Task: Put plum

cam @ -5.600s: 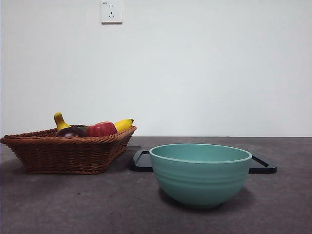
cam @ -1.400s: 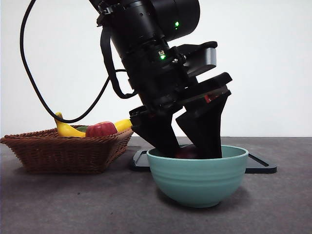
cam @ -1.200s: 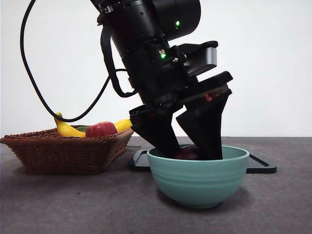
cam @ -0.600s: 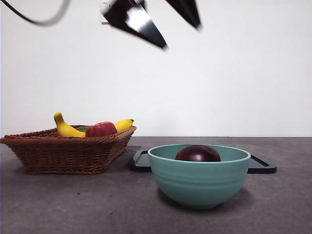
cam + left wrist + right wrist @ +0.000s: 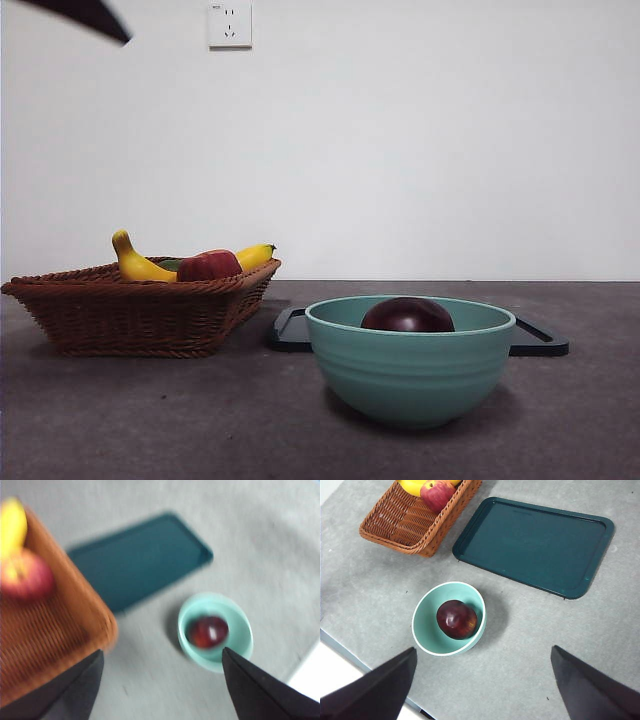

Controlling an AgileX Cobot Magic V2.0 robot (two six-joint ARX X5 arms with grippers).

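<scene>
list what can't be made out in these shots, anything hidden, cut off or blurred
- Front view: the lower part of the plum is hidden by the bowl wall.
- Front view: the tray is mostly hidden behind the bowl.
- Front view: the banana and apple show only above the basket rim.
- Left wrist view: motion blur smears all detail.
- Right wrist view: the picture's edge cuts off the basket and fruit.
</scene>
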